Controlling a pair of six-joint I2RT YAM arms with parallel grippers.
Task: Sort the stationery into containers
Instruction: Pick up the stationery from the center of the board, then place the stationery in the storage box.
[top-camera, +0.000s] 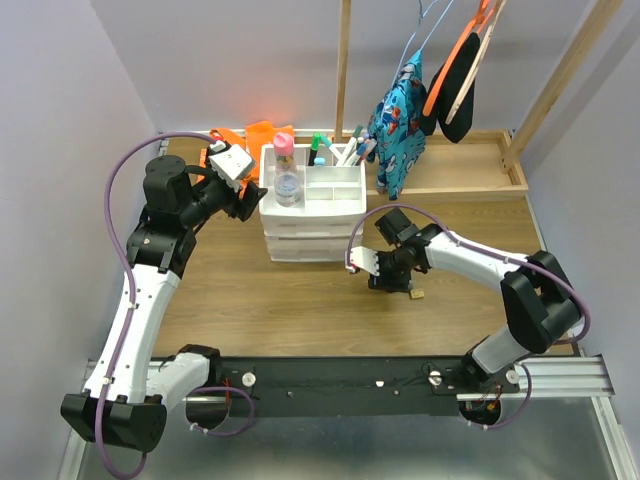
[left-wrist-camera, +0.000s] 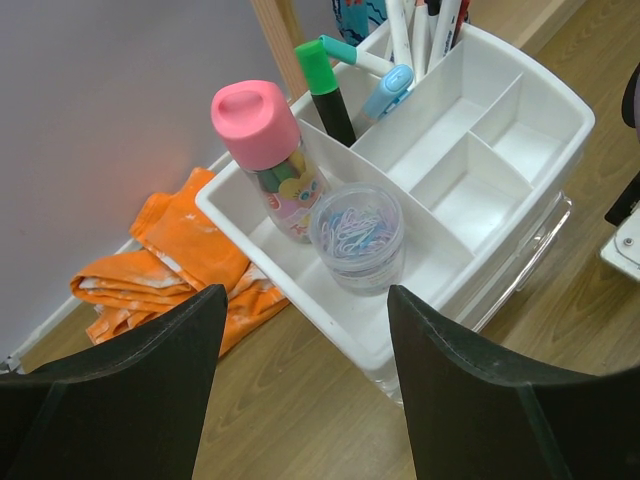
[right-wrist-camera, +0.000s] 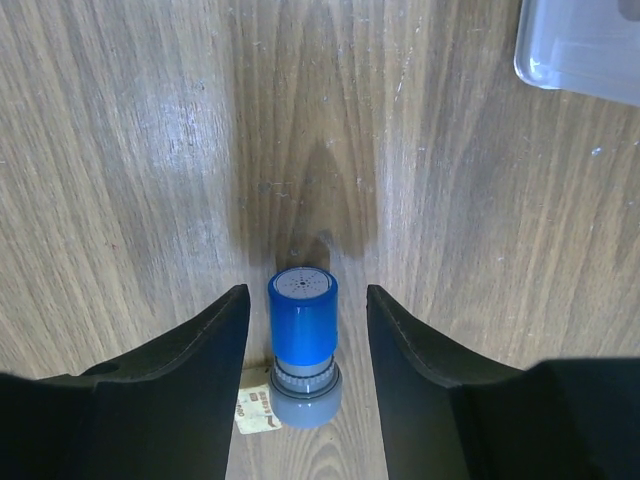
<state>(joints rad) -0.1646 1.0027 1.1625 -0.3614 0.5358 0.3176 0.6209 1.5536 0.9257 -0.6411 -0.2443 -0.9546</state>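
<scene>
The white drawer unit stands mid-table. Its top tray holds a pink-capped bottle, a clear round jar of paper clips, a green-black highlighter and several white markers. My left gripper is open and empty, hovering just off the tray's left corner; it also shows in the top view. My right gripper is open, low over the table, with a stubby blue cylinder upright between its fingers, apart from both. A tan block lies beside it.
An orange cloth lies behind the unit's left side. A wooden frame tray runs along the back right, with a blue patterned cloth and orange-black items hanging over it. The unit's lower corner is near my right gripper.
</scene>
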